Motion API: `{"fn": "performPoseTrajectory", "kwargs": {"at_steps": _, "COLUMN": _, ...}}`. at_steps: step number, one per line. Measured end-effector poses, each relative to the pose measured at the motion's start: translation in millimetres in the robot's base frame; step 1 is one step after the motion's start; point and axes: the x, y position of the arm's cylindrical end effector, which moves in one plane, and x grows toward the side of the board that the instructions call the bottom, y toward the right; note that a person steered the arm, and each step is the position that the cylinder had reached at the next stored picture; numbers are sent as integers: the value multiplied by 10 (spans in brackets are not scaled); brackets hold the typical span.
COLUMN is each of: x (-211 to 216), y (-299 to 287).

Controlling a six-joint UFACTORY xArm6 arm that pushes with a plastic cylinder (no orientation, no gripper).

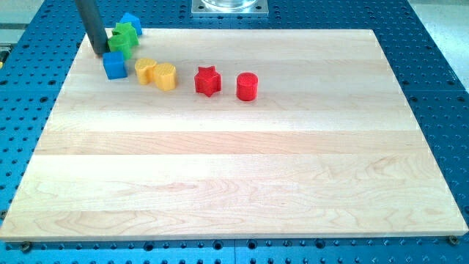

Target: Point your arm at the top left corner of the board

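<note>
right now my tip (100, 52) sits on the wooden board (242, 183) close to its top left corner (94, 34), a little below that corner and just inside the view's left edge of the wood. the rod has no jaws to open or close; it is a plain dark bar, it holds nothing, and it leans up out of the view's top.

taking my tip as the landmark: a green block (122, 39), its shape hard to read, lies just to its right, so near that i cannot tell whether the two touch; a green star is behind that block, up and to the right. a blue block (132, 22), shape unclear, is up and to the right of my tip, behind the green star at the board's top edge. a blue cube (114, 65) stands just below and slightly right of my tip, close but apart. further right of my tip, and a bit lower, come a yellow heart-like block (146, 70) and a yellow rounded block (165, 76), touching each other. beyond them, well apart from my tip, a red star (207, 81) and then a red cylinder (247, 86) stand near one another without touching.
</note>
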Motion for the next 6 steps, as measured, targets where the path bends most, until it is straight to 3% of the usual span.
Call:
{"fn": "performPoseTrajectory", "kwargs": {"at_steps": 5, "x": -152, "y": -179}}
{"fn": "performPoseTrajectory", "kwargs": {"at_steps": 6, "x": -379, "y": -280}}
